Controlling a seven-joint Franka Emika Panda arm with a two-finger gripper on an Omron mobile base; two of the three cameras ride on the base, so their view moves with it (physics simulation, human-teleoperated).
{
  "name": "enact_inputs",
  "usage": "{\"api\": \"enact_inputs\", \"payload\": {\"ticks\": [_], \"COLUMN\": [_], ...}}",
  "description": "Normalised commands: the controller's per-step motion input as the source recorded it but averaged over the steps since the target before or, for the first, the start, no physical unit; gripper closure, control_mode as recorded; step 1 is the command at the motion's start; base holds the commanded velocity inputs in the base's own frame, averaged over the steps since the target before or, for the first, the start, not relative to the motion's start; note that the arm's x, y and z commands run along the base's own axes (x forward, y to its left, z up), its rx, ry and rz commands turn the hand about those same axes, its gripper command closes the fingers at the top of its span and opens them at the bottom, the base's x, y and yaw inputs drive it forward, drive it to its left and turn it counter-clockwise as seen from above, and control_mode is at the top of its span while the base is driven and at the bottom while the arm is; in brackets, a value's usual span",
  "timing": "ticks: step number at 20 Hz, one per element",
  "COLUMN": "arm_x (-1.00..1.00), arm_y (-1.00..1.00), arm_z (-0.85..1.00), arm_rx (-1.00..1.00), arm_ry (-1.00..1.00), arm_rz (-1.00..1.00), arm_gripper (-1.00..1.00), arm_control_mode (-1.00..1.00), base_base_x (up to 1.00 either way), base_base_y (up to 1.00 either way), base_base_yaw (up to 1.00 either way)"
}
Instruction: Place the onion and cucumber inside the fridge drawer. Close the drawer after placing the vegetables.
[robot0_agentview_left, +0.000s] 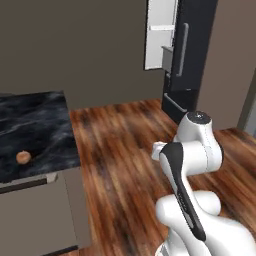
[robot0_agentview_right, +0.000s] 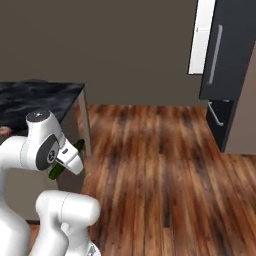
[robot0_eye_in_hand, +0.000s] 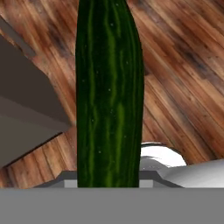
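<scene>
A: Where's the cucumber (robot0_eye_in_hand: 109, 92)?
B: Clamped in the claw (robot0_agentview_right: 66, 161), above the wood floor (robot0_agentview_right: 165, 165) beside the desk (robot0_agentview_left: 35, 130).
A: And the onion (robot0_agentview_left: 23, 157)?
B: On the desk, near its front edge.

We see soft, even rendered light — no hard shadows, no glare; both base views look slightly blurred, wood grain smeared.
</scene>
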Motion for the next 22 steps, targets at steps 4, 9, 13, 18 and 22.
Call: {"api": "enact_inputs", "payload": {"ticks": [4,9,13,18,22], "arm_x": [0.0,0.0,0.0,0.0,0.0], "arm_y": [0.0,0.0,0.0,0.0,0.0], "arm_z": [0.0,0.0,0.0,0.0,0.0], "arm_rx": [0.0,0.0,0.0,0.0,0.0], "arm_ry": [0.0,0.0,0.0,0.0,0.0], "arm_rz": [0.0,0.0,0.0,0.0,0.0], "arm_gripper": [1.0,1.0,1.0,1.0,1.0], "arm_control_mode": [1.0,1.0,1.0,1.0,1.0], "base_base_x": [1.0,1.0,1.0,1.0,1.0], "base_base_y": [-0.89,-0.05,0.0,0.0,-0.43], "base_base_yaw": [-0.01,-0.13,-0.13,-0.13,-0.08]}}
